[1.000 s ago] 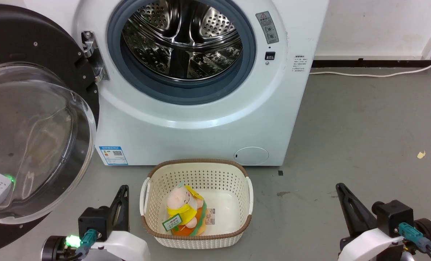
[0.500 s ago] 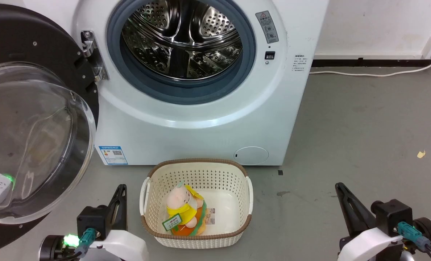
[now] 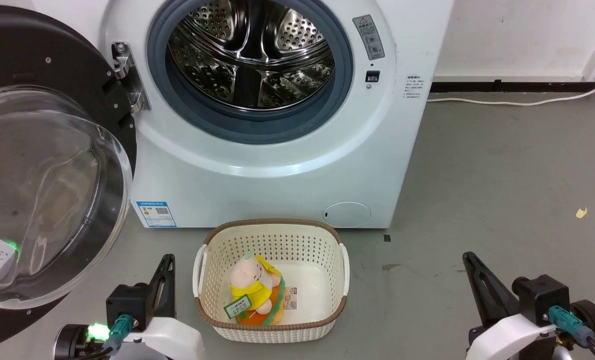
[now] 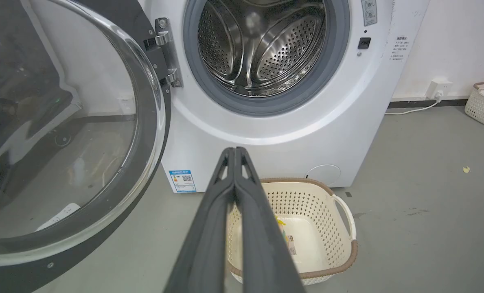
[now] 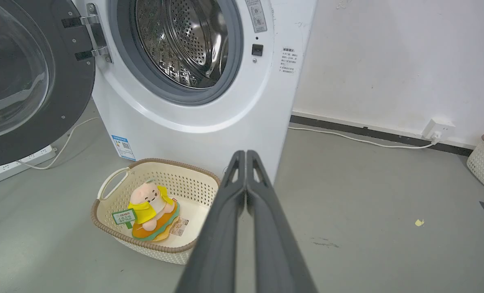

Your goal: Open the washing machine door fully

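Head view: washing machine door [image 3: 52, 165] swung wide at the left, hanging on its hinge beside the steel drum [image 3: 252, 50]; laundry basket [image 3: 272, 330] on the floor between left gripper [image 3: 168, 262] and right gripper [image 3: 470, 260]. Left wrist view — jaws pressed together. Right wrist view — jaws likewise pressed together.

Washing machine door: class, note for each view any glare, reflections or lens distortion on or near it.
Head view: the clear bowl of the washing machine door carries pale streaky reflections; a green light glows through it. Left wrist view: the glass mirrors dark shapes and the machine body leans, wide-angle distortion. Right wrist view: the steel drum glints brightly.
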Controlling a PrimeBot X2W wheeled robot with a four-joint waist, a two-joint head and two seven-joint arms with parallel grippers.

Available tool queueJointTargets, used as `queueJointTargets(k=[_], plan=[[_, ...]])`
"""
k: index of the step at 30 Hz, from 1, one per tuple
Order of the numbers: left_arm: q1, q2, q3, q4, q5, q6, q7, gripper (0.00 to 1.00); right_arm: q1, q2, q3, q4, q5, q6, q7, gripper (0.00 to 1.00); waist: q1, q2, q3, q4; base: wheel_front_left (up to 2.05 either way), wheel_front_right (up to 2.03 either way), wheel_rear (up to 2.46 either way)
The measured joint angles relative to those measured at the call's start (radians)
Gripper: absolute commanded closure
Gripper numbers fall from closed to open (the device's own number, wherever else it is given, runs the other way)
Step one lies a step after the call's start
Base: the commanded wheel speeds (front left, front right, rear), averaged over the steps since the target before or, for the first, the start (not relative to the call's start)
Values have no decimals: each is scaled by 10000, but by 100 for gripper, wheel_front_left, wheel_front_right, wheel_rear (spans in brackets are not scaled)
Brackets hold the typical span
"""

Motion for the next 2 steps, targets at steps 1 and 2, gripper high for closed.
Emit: queueJointTargets(k=[1, 2], plan=[[0, 0, -2, 0, 0, 0, 0, 100, 0, 0, -2, 0, 0, 0, 0, 100, 0, 0, 0, 0, 0, 0, 0], [0, 0, -4, 0, 0, 0, 0, 100, 0, 0, -4, 0, 0, 0, 0, 100, 0, 0, 0, 0, 0, 0, 0]])
